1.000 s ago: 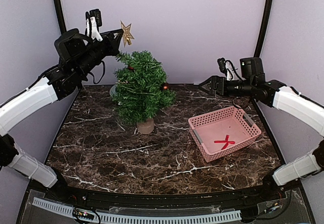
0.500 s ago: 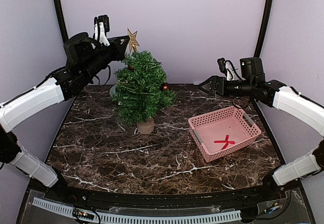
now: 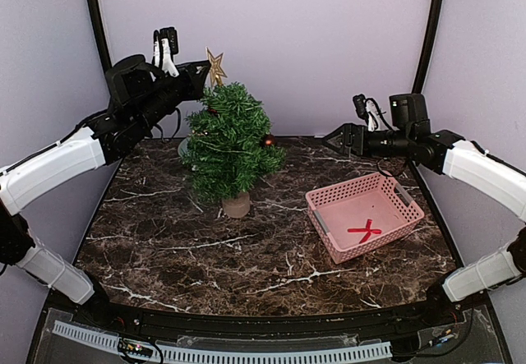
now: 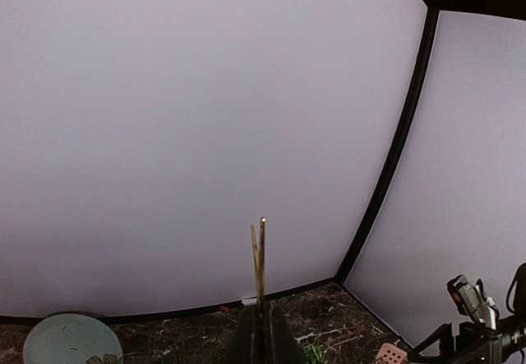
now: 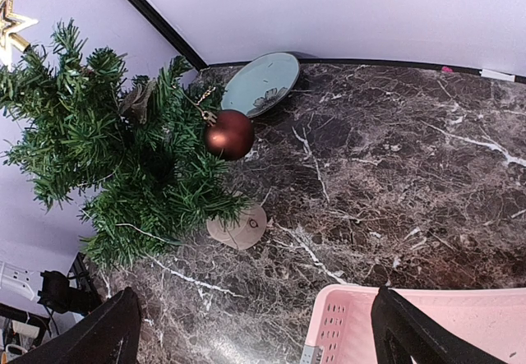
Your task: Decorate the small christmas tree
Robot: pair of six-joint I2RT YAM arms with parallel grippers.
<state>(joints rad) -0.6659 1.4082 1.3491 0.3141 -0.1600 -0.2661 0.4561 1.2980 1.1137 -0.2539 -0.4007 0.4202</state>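
Top external view: a small artificial green christmas tree [image 3: 230, 146] stands upright on its short tan cylindrical base [image 3: 236, 205], at the back left of a dark brown marble-patterned table [image 3: 205, 253]. The left gripper [image 3: 203, 75] is raised beside the treetop, its jaws closed on a flat gold star [image 3: 215, 65]. The star sits directly over the tip of the tree; whether it touches the needles cannot be told. From the left wrist, the star appears edge-on, pinched between the dark fingers [image 4: 246, 343]. The right gripper [image 3: 334, 142] hovers to the tree's right, well apart from it, jaws spread wide and holding nothing. A shiny red ball ornament [image 5: 229, 134] hangs on the tree's right side. A pale blue-green plate [image 5: 261, 83] lies behind the tree. A pink plastic lattice basket [image 3: 345, 185] sits on the right of the table, with a red ribbon [image 3: 364, 231] inside.
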